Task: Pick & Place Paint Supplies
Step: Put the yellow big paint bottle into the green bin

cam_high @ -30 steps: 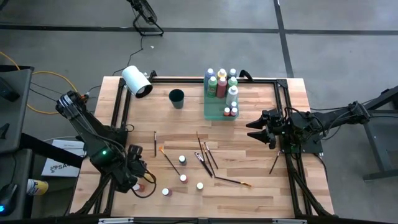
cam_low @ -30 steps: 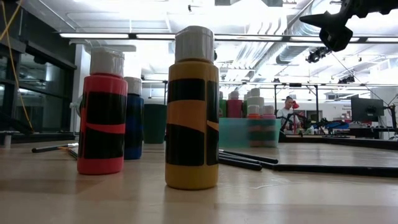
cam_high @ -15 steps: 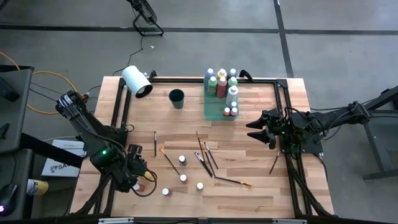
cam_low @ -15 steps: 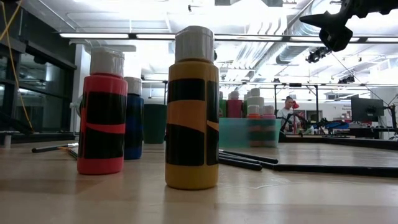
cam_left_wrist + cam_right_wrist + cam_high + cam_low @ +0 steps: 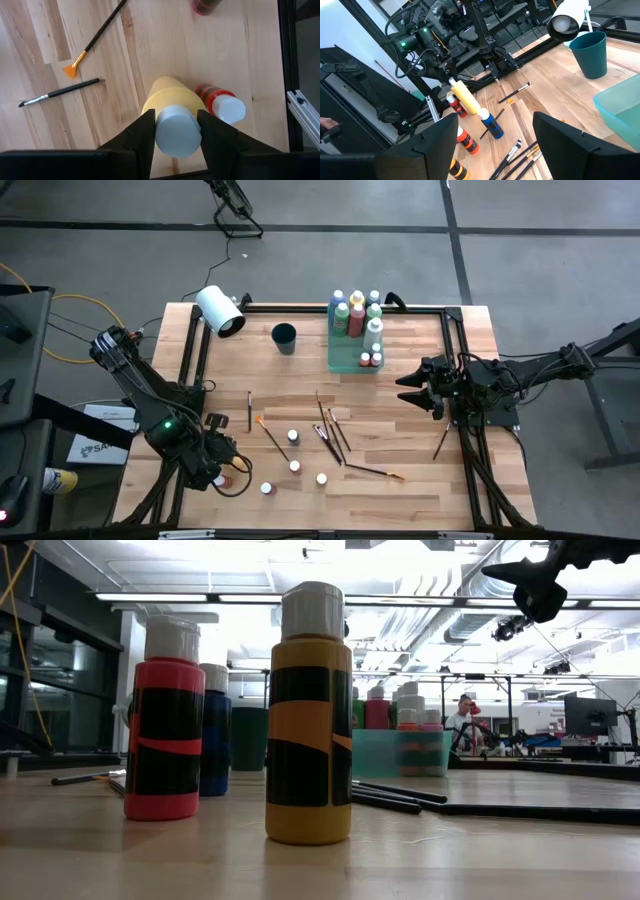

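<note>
My left gripper (image 5: 222, 464) is at the table's near left corner, shut on a yellow paint bottle (image 5: 172, 97) with a white cap. The bottle is upright in the right wrist view (image 5: 466, 98). A red bottle (image 5: 216, 99) stands right beside it. More bottles (image 5: 294, 467) stand on the wood and dark-handled brushes (image 5: 327, 430) lie nearby. In the low view a red bottle (image 5: 164, 730), a yellow bottle (image 5: 309, 725) and a blue bottle (image 5: 215, 730) stand close to the camera. My right gripper (image 5: 410, 388) hovers open over the table's right side. My left gripper pinches the yellow bottle's white cap (image 5: 176, 131) between its two fingers (image 5: 142, 135), one on each side. The fingers come steeply from above. The bottle is upright below them; whether its lower end (image 5: 475, 110) rests on the table I cannot tell.
A translucent green tray (image 5: 342, 358) holding several bottles stands at the far middle. Left of it are a dark cup (image 5: 284, 337) and a white roll (image 5: 220, 310). Black rails (image 5: 192, 360) run along the table's sides. A lone brush (image 5: 441, 443) lies near the right rail.
</note>
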Action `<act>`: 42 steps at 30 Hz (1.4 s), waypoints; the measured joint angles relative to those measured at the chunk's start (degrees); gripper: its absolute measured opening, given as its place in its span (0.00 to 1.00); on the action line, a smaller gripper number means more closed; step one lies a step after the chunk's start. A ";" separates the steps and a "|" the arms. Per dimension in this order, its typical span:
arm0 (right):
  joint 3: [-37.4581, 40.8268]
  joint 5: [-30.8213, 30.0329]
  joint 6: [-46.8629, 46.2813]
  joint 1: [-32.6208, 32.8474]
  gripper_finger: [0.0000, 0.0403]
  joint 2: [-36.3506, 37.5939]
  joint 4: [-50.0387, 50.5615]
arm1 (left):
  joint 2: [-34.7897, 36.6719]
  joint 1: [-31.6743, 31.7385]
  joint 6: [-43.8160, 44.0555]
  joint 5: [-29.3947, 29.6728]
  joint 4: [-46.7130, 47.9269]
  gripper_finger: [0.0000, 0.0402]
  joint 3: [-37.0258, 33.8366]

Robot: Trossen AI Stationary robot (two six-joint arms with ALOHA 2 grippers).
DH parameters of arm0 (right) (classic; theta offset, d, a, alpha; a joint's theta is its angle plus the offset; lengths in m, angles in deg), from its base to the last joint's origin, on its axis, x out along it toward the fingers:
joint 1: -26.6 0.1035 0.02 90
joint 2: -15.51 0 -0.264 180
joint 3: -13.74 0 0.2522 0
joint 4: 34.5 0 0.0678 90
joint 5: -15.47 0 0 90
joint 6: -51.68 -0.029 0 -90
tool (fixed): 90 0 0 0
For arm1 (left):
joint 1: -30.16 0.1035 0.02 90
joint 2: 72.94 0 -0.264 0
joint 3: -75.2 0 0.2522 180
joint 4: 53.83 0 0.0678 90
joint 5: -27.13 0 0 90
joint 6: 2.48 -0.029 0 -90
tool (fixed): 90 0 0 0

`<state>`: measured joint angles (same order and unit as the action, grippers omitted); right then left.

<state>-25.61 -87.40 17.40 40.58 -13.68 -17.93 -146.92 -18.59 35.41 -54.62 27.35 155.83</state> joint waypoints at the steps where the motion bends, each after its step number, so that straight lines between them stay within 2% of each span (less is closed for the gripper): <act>1: 0.00 0.00 0.00 0.00 0.62 0.00 0.00 | 0.00 0.00 -0.13 0.00 0.00 0.33 0.00; 12: 0.00 0.00 -0.19 0.00 0.62 0.00 0.00 | 0.13 0.05 0.17 -0.15 -0.15 0.29 0.05; 19: 0.00 0.01 -0.33 0.02 0.62 0.02 0.00 | 0.75 5.03 -1.54 -0.37 3.35 0.29 4.43; 25: 0.01 0.01 -0.35 0.00 0.62 0.00 0.00 | 0.79 14.73 -8.71 -0.39 9.01 0.29 11.60; 33: 0.02 0.02 -0.24 0.02 0.62 0.02 0.00 | 0.32 32.74 -23.20 -0.78 10.42 0.29 18.10; 37: 0.02 0.05 -0.22 0.01 0.62 0.02 0.00 | -2.27 42.00 -31.79 -3.16 9.91 0.29 21.20; 42: 0.02 1.56 -0.21 0.02 0.62 0.00 0.00 | -8.85 51.61 -43.94 -5.07 8.19 0.29 27.11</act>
<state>-25.58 -85.84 17.19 40.60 -13.68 -17.93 -155.77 33.02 -8.53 -59.69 35.54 182.94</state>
